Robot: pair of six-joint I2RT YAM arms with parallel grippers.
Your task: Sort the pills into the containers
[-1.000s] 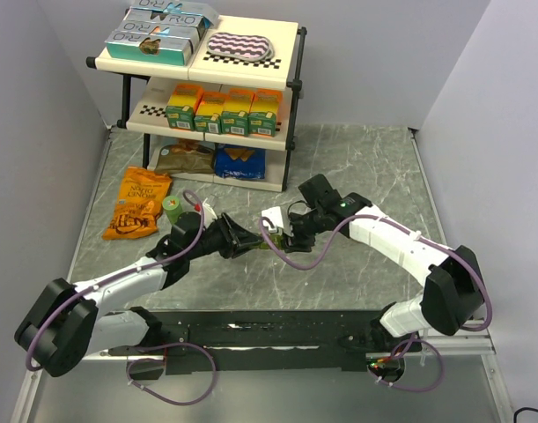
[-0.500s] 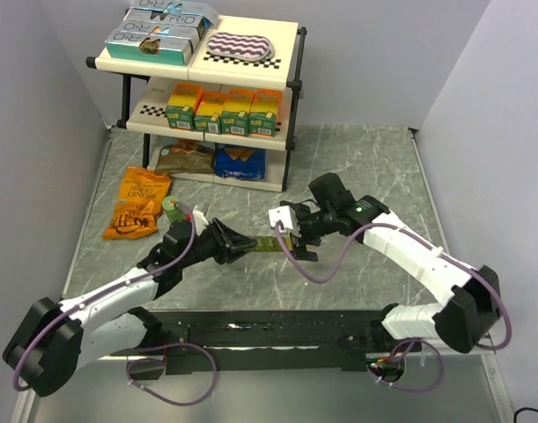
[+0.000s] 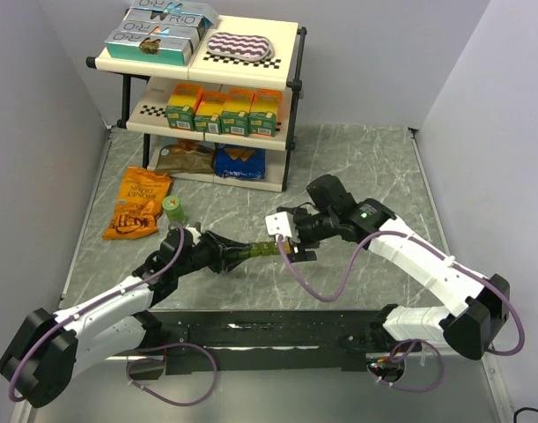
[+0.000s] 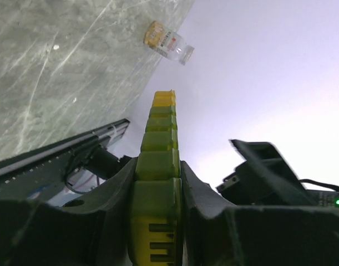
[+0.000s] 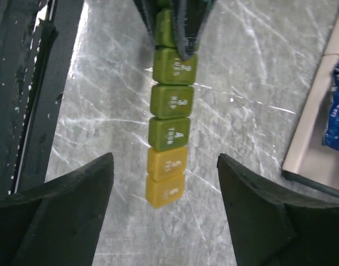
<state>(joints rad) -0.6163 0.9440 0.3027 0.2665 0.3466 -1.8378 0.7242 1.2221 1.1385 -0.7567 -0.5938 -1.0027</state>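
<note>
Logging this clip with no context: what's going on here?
The left gripper is shut on one end of the containers, a green-to-yellow pill strip, and holds it out toward the right gripper. That one is open. In its wrist view its fingers flank the strip's yellow end without touching it. The lids that show look closed.

Clear gaps either side of containers, flanked by right gripper, 2 fingers spread, shelf nearby
</note>
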